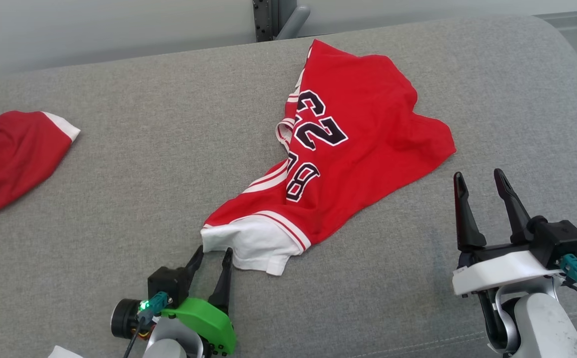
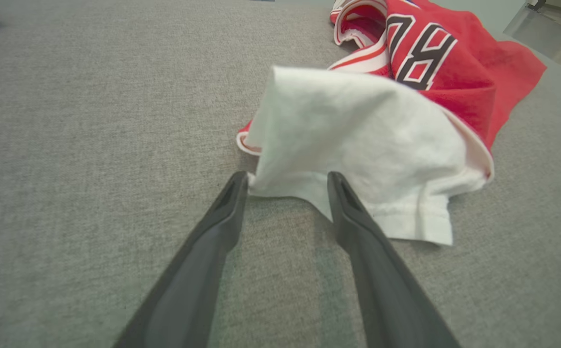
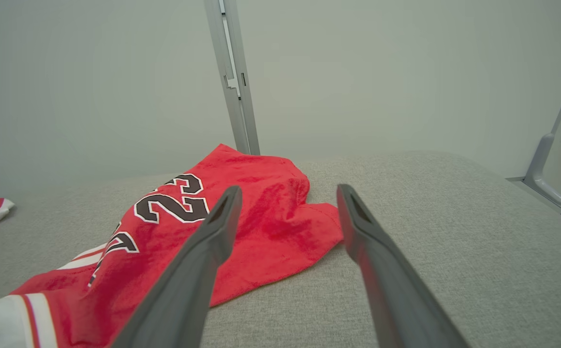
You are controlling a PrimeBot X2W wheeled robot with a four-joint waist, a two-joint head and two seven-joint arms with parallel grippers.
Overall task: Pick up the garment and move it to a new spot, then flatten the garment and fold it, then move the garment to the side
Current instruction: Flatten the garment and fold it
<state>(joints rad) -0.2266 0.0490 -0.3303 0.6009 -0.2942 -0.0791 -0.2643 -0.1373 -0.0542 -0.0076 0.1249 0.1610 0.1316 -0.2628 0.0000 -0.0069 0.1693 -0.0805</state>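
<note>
Lying crumpled in the middle of the gray cushion (image 1: 144,149): the red number 23 jersey (image 1: 358,144).
Its white hem (image 1: 248,243) is pointing toward the robot. The left gripper (image 1: 214,251) is sitting low at that hem, fingers spread apart with the white corner between the tips. The right gripper (image 1: 477,175) is hanging wide open near the jersey's right side. Another red garment (image 1: 10,154) is lying well apart on the left.

Bare grey surface (image 1: 169,164) between jersey (image 1: 368,149) and second red garment (image 1: 10,159), metal post (image 1: 263,20) behind
</note>
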